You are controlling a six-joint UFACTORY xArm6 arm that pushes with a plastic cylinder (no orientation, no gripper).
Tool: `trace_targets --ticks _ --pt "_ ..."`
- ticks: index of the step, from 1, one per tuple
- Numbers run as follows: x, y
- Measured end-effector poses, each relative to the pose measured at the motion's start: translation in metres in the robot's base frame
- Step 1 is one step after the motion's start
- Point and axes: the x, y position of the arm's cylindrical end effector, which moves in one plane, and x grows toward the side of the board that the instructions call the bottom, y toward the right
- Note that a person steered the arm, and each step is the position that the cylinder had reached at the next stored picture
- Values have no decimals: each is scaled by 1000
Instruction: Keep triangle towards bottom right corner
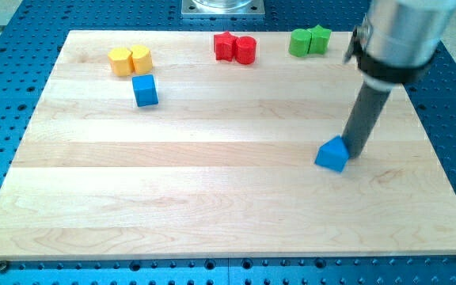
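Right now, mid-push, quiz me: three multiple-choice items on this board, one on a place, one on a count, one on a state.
1. Where is my tip relative to the blue triangle block?
A. at its right edge in the view
B. far to its left
C. across the board beside the yellow blocks

2. How many blocks are on the wooden board?
A. five
B. eight
C. ten

3. How do the two red blocks sit?
A. stacked
B. side by side, touching
C. far apart

Answers:
1. A, the rod's end sits against the triangle's right side.
2. B, two yellow, two red, two green, two blue.
3. B, they form a pair near the view's top edge.
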Motion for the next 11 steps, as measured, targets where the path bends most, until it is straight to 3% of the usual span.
trace_targets --ticks 1,2,3,4,5,6,7,8,9,10,11 --pt "-54 9" --pt "-56 -30" --pt "7 -31" --pt "19 -6" --pt "30 -60" --pt "64 -2" --pt "70 32" --pt "54 0" --pt "34 78" --pt "99 109" --pt "123 67"
